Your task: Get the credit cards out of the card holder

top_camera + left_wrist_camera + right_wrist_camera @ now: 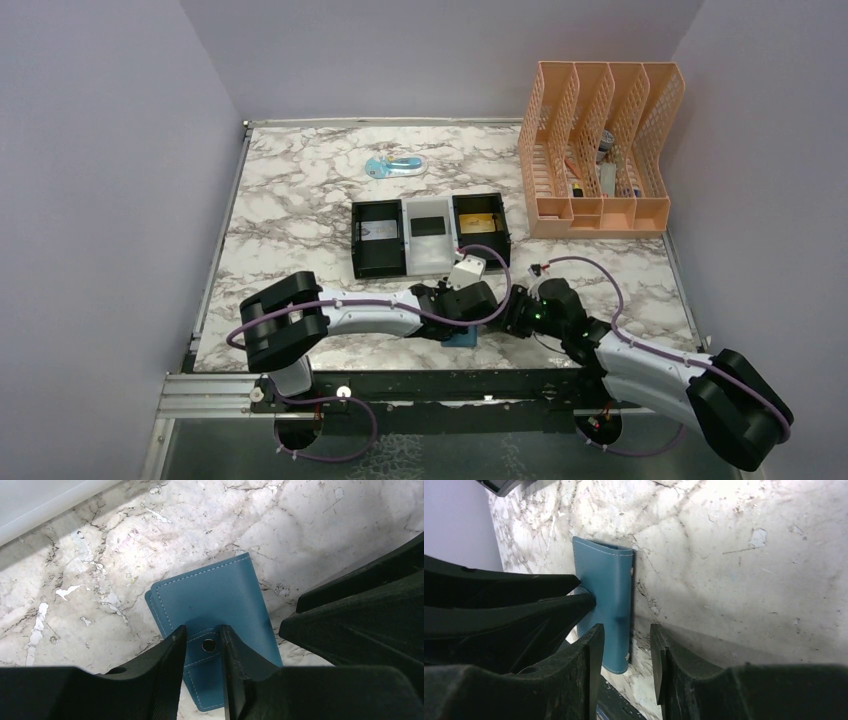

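Left gripper [202, 632] slightly parted astride the snap tab [209, 645] of the closed card holder [215, 595] lying flat on the table [310, 525] near its front edge, right gripper [625, 630] likewise barely parted beside it, both empty: pin with one, peel the snap tab gently, avoid dragging.

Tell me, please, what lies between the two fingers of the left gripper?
The snap strap of the card holder, with its metal button, lies there. The left wrist view shows it.
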Controlling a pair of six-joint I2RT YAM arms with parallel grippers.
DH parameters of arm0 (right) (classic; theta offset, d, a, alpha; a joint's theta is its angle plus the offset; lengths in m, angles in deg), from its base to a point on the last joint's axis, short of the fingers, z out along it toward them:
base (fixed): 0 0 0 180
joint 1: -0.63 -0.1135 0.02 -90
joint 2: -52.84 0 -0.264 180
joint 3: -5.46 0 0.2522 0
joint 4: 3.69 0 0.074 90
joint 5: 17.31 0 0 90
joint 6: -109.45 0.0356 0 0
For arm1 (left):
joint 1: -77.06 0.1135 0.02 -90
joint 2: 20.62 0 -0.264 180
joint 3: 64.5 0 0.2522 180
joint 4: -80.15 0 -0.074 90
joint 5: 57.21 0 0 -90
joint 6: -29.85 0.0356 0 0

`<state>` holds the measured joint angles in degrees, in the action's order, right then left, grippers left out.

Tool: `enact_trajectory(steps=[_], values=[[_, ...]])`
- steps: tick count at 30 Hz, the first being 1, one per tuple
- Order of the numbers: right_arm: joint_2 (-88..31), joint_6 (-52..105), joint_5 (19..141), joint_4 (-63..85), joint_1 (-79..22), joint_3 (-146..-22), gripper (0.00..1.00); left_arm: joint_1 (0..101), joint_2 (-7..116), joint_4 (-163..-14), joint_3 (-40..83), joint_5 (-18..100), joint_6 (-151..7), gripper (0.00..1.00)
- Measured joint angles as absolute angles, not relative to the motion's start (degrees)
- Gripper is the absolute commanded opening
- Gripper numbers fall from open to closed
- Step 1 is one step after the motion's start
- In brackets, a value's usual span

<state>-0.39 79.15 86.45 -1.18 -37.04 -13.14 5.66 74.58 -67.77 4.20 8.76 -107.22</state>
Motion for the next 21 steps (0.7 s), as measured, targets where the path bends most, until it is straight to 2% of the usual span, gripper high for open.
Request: enact_trajectory(steps=[9,13,18,21], values=[[-5.0,79.0,88.0,-7.2,-37.1,-12.6,0.46,4.0,75.1,-66.5,4.7,6.4,-108.4,0.16],[-9.0,76.5,89.5,-8.4,-37.1,-14.7,0.45,3.9,75.1,-66.6,4.7,6.3,-108.7,0.11],[-15.3,73.4,91.2,-10.9,-37.1,-17.4,0.35,3.9,75.1,-66.9,4.6,6.3,-108.7,0.02],[-18.3,72.6,92.1,-14.3,-37.0,-17.4,0.14,3.8,75.0,-67.6,4.3,6.3,-108.7,0.00]])
